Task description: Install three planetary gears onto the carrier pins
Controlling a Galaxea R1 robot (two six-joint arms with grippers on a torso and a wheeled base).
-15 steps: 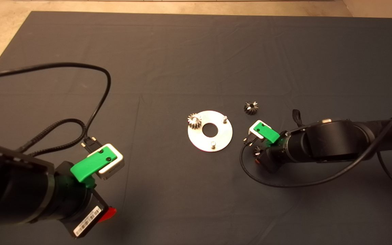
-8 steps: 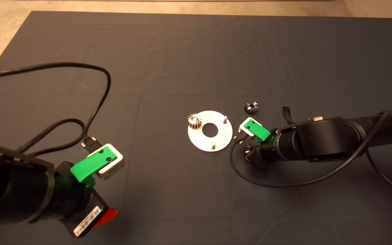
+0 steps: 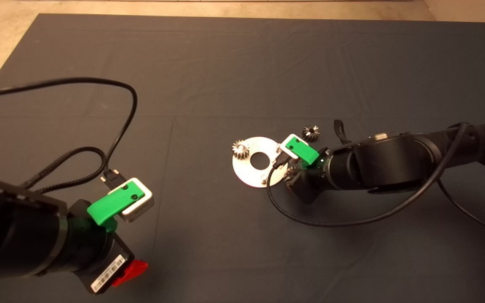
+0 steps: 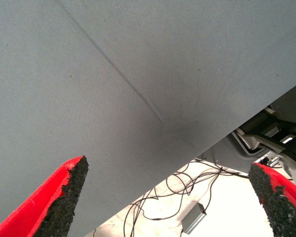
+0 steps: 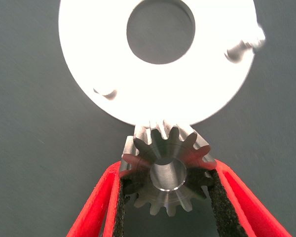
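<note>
Carrying a gear (image 5: 168,174) clenched by its teeth, right pincer (image 5: 166,197) has reached the disc (image 5: 108,64) edge; small, stiff, slippery steel.

The right arm reaches in over the mat with its right gripper (image 5: 167,197) clamped on a gear (image 5: 166,170) between both pads, while the left gripper (image 4: 167,197) sits parked at the lower left, fingers spread wide.
</note>
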